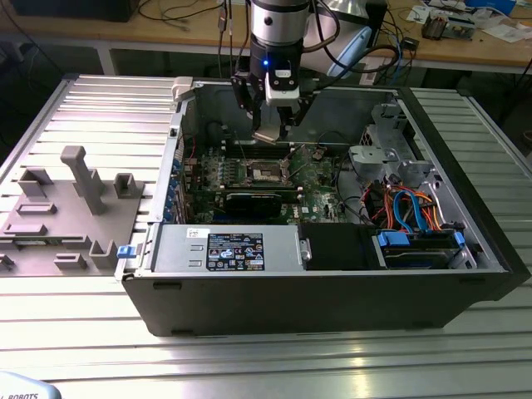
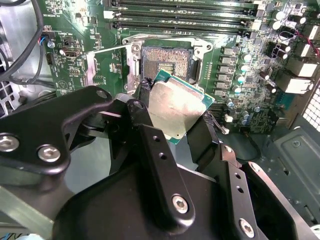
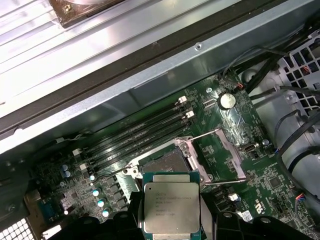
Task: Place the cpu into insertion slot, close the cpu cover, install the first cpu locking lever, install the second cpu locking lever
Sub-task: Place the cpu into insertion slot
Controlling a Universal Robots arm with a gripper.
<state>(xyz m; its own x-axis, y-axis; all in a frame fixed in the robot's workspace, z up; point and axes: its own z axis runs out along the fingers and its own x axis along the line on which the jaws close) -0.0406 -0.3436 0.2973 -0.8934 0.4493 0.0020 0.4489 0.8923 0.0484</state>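
The gripper (image 1: 270, 131) hangs inside an open computer case (image 1: 332, 291) that lies on a ribbed metal surface (image 1: 249, 357). Its two black fingers (image 2: 145, 115) are closed on opposite edges of the cpu (image 2: 175, 107), and the chip's dull silver top faces up. The chip is in the air just above the insertion slot (image 2: 165, 60) and apart from it. The slot's dark centre is bare, and its near edge is covered by the chip in both wrist views. The cpu cover (image 2: 90, 67) is swung open to one side of the socket, with green board showing through its square opening. In the first wrist view a thin wire lever (image 3: 222, 181) runs by that frame, though I can't make out how it is seated. Long memory slots (image 3: 140, 130) lie just beyond the socket, and a coin battery (image 3: 226, 101) and a bundle of black cables (image 3: 295, 135) sit further off. In the exterior view a black card (image 1: 253, 199) lies across the board on the near side of the socket. A labelled power supply (image 1: 237, 249) fills the front of the case. A drive bay with blue and orange cables (image 1: 416, 208) is on the exterior view's right. A grey fixture tray (image 1: 75, 208) stands outside the case on that view's left. The gripper's own black body (image 2: 150, 200) blocks much of the second wrist view, hiding the board beneath it.
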